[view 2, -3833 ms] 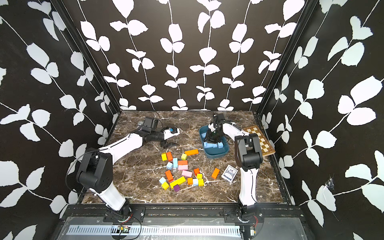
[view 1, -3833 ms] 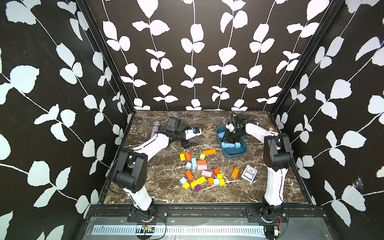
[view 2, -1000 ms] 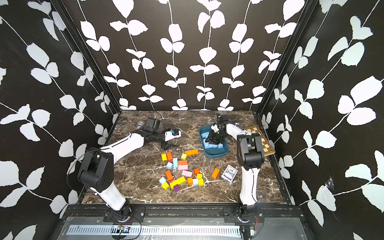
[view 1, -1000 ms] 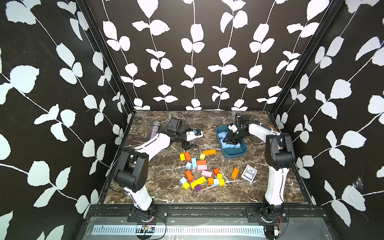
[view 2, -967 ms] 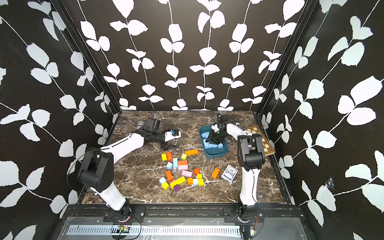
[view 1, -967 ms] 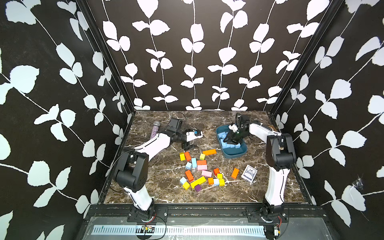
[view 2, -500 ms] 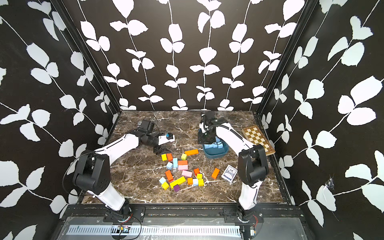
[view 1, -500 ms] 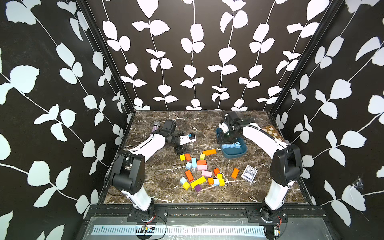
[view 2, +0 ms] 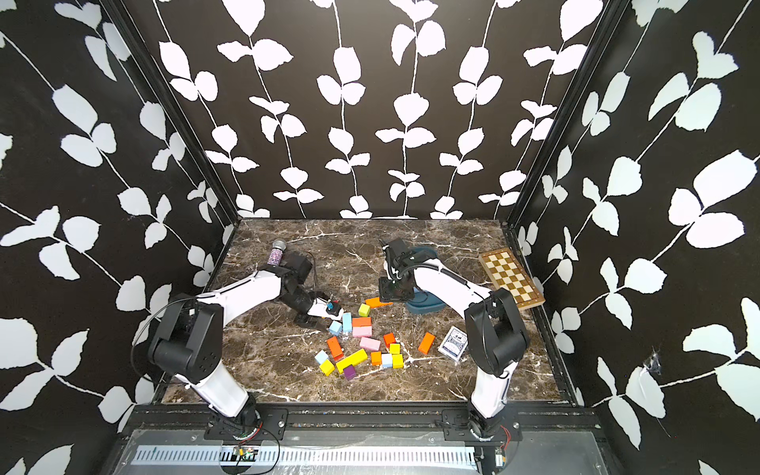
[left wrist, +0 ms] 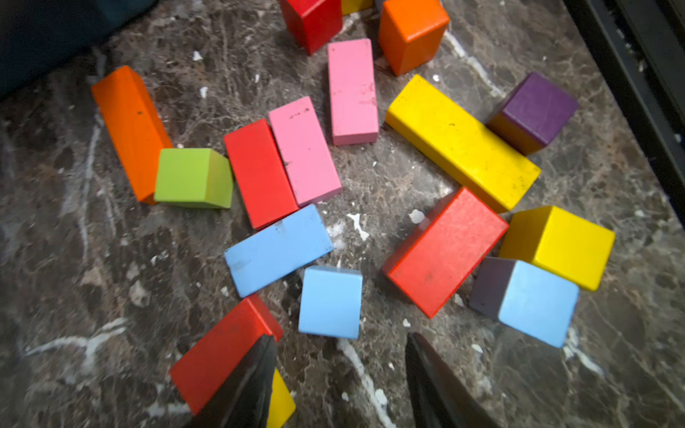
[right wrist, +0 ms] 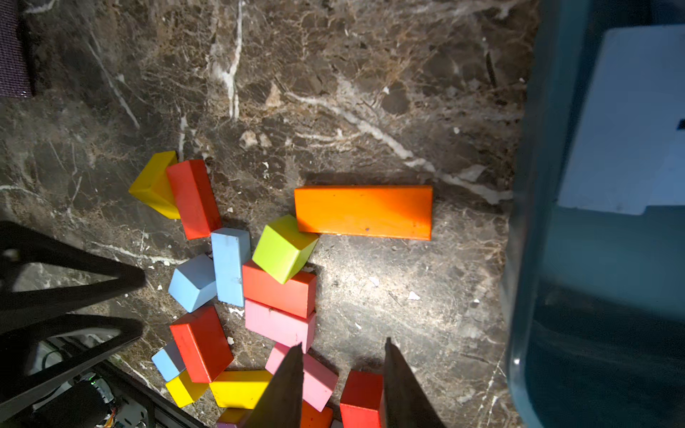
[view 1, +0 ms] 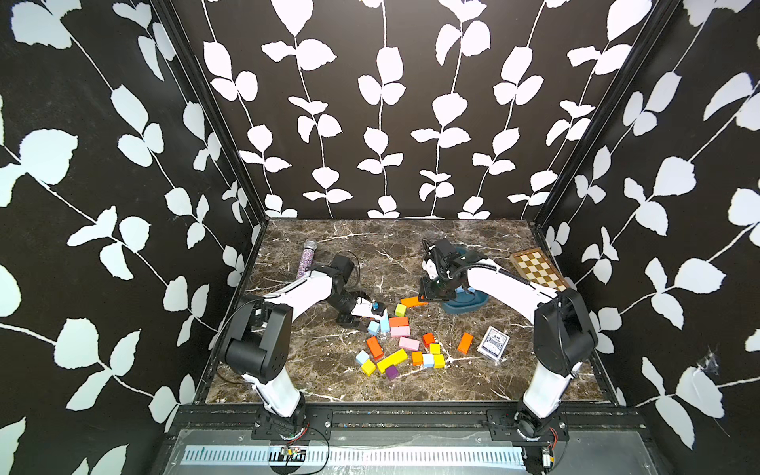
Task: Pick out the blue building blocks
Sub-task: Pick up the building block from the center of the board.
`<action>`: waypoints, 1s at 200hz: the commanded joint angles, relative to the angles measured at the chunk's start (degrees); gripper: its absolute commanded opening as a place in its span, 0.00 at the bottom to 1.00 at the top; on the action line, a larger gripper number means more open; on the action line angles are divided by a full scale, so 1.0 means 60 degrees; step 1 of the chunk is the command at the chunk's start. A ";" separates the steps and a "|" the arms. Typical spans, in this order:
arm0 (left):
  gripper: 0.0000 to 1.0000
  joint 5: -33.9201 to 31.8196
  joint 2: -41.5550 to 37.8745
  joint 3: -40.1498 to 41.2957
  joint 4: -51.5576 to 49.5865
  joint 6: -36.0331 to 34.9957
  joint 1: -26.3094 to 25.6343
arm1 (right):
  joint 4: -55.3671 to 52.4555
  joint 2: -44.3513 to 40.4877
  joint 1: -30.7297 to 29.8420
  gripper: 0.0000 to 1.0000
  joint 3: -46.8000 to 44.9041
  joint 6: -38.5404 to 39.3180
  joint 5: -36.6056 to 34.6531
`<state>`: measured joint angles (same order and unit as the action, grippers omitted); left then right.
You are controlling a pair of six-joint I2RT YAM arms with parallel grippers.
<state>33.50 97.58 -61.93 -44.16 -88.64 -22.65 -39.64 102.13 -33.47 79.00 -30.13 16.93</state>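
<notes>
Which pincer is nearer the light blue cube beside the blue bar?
Left: left pincer sits open just before that light blue cube; right pincer hangs by the dark teal tray.

Teal tray (view 1: pixel 473 306) largely hidden behind right arm (view 1: pixel 501 288), pale blue block (right wrist: pixel 630 118) inside blurred, edge-cropped

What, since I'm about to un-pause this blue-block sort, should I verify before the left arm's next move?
1. Left gripper empty: ok; jaws apart, nothing between them.
2. Target lined up: ok; a blue cube lies just ahead of the gap.
3. Room around that cube: not ok; a blue bar sits close beside it and a red block lies at one finger.
4. Right gripper out of the way: ok; empty, hovering near the long orange bar, apart from the left.
5. Space in the teal tray: cannot tell; mostly hidden or out of frame.
</notes>
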 commanded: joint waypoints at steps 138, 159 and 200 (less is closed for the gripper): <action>0.47 -0.0630 0.0839 0.0167 0.1593 0.0307 -0.0626 | 0.1392 -0.0618 -0.0385 0.35 -0.0570 -0.0740 0.0076; 0.42 -0.0353 0.0733 0.0307 0.1531 0.0217 -0.0702 | 0.1391 -0.0652 -0.0384 0.35 -0.0577 -0.0735 0.0056; 0.26 -0.0149 0.0479 0.0275 0.1442 0.0226 -0.0706 | 0.1604 -0.0823 -0.0376 0.35 -0.0572 -0.0838 0.0110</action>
<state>30.39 102.96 -60.60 -34.70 -87.92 -26.61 -31.77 100.40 -35.27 76.01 -34.30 17.39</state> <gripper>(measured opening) 0.319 0.349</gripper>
